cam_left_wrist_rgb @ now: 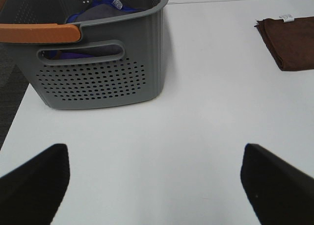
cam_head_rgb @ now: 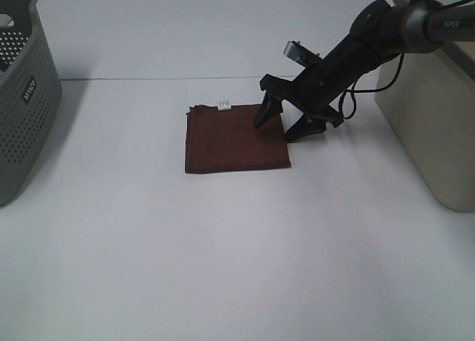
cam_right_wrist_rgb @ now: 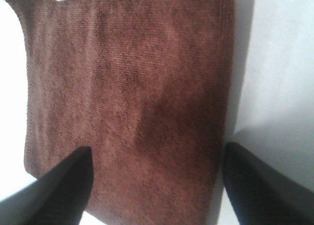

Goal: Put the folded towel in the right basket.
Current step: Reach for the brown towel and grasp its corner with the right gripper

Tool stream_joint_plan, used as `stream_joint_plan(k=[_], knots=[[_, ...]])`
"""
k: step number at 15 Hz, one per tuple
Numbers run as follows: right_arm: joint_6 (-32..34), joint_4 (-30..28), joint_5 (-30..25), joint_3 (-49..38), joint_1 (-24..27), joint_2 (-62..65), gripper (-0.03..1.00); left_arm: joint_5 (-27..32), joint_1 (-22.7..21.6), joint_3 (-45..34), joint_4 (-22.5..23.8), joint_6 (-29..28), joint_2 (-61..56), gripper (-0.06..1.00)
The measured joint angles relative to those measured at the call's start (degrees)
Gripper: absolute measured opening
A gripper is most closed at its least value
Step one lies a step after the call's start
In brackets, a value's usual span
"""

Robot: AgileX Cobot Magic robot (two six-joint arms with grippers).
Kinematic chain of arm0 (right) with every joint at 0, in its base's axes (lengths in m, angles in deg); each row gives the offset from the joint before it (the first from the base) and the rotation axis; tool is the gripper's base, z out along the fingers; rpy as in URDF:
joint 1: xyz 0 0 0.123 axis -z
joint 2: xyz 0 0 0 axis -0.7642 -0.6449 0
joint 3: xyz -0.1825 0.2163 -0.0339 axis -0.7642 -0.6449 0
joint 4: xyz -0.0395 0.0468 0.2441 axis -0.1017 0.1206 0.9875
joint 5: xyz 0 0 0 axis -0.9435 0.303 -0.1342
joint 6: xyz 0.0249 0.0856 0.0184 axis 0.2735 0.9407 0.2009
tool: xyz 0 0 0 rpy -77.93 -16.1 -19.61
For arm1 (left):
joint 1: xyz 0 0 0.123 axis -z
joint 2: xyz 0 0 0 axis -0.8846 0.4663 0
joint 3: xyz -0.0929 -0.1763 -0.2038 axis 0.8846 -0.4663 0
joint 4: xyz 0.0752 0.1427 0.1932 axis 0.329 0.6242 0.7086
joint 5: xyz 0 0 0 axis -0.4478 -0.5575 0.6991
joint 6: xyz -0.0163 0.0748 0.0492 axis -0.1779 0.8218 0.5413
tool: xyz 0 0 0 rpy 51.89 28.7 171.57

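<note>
The folded towel [cam_head_rgb: 234, 138] lies flat on the white table, dark reddish-brown with a small white tag [cam_head_rgb: 223, 104] at its far edge. It fills the right wrist view [cam_right_wrist_rgb: 132, 102] and shows far off in the left wrist view [cam_left_wrist_rgb: 292, 43]. My right gripper [cam_head_rgb: 283, 125] is open over the towel's right edge, one finger [cam_head_rgb: 265, 114] above the cloth, the other [cam_head_rgb: 306, 128] just beyond it. The right basket [cam_head_rgb: 438, 125], beige and solid-walled, stands at the right edge. My left gripper [cam_left_wrist_rgb: 154, 178] is open and empty above bare table.
A grey-green perforated basket [cam_head_rgb: 22, 96] stands at the table's left edge; the left wrist view shows it [cam_left_wrist_rgb: 98, 73] with blue and grey cloth inside and an orange handle [cam_left_wrist_rgb: 39, 33]. The right arm [cam_head_rgb: 371, 36] reaches in over the beige basket.
</note>
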Motion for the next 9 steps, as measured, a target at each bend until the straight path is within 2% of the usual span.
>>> stream_joint_plan(k=[4,9], knots=[[-2.06,2.81,2.69,0.11,-2.98,-1.03,0.59,0.0,0.0,0.0,0.0,0.0,0.0,0.88],[-1.95,3.5,6.42,0.0,-6.76,-1.72,0.28,0.0,0.0,0.0,0.0,0.0,0.0,0.88]])
